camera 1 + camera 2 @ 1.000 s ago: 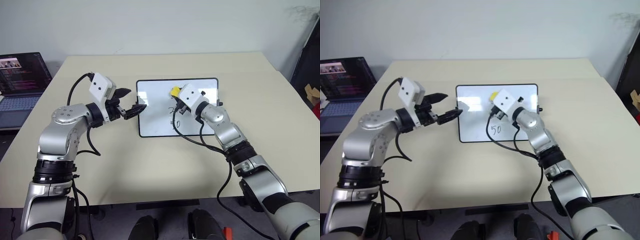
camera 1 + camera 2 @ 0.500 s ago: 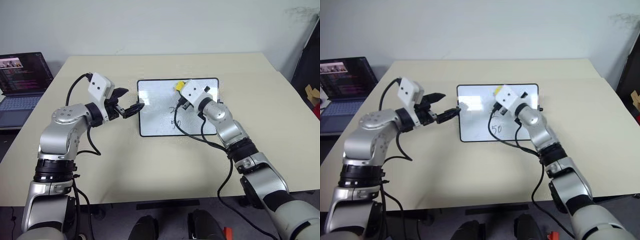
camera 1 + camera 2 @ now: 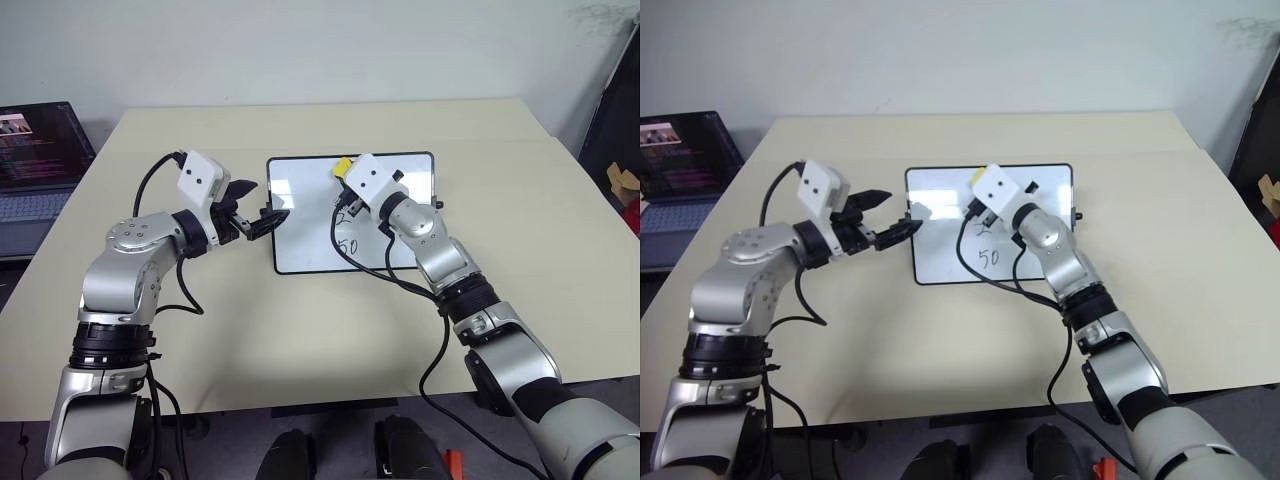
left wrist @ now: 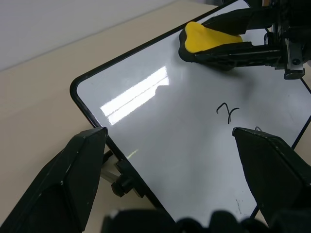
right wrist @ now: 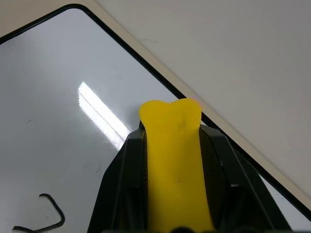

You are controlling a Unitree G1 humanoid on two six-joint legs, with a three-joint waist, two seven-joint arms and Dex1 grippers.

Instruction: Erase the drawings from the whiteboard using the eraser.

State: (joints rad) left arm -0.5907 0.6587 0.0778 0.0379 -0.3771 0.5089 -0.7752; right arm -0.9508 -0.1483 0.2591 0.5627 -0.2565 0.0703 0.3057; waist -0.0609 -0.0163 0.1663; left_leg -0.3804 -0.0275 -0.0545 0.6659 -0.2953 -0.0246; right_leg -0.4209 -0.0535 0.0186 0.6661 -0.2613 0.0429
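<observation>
Two grippers are working at the whiteboard (image 3: 300, 215).
Right gripper (image 5: 171, 124) is clamping the eraser (image 5: 172, 160) above the drawings (image 3: 987, 245); left gripper (image 4: 170, 160) is gaping at the board's edge.

Right end effector (image 3: 345, 178) hides upper drawings (image 3: 346, 232); laptop (image 3: 35, 150) cropped.

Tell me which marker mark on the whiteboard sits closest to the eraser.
The "2", nearer the yellow eraser than the "50" farther down.

Handwritten black "2" above "50" (image 3: 989, 257) legible on whiteboard (image 3: 940, 250), frame centre; laptop (image 3: 680, 160) screen text upper left unreadable.
</observation>
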